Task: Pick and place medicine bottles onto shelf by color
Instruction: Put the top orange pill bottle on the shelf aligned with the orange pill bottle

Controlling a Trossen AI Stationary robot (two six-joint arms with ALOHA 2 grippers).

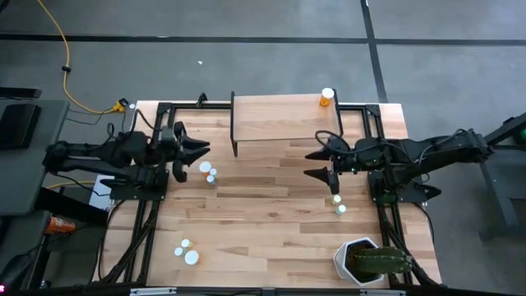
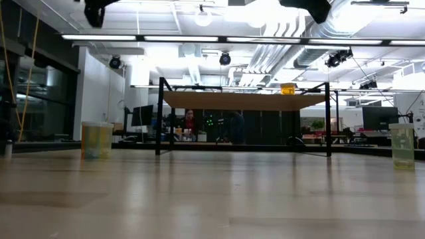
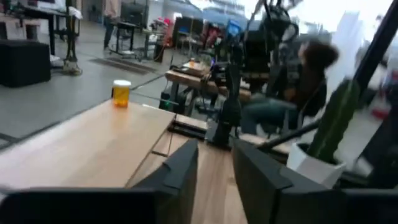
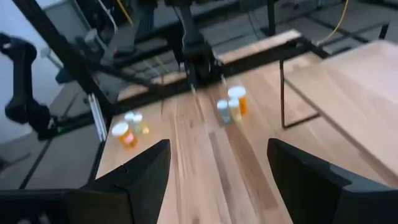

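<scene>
The shelf stands at the far edge of the wooden surface, and 1 orange bottle with a white cap sits upright near its right end.

The left end effector hangs above the surface just left of the shelf's left legs, its fingers parted by a narrow gap with nothing between them. Directly below it on the surface stand 3 bottles close together, their white caps showing from above.

The right end effector hangs in front of the shelf's right half, its jaws spread wide and empty. 2 more bottles stand just in front of it, 1 behind the other.

Another group of 3 bottles sits near the front left of the surface, well apart from both arms. A white pot with a green plant stands at the front right corner.
</scene>
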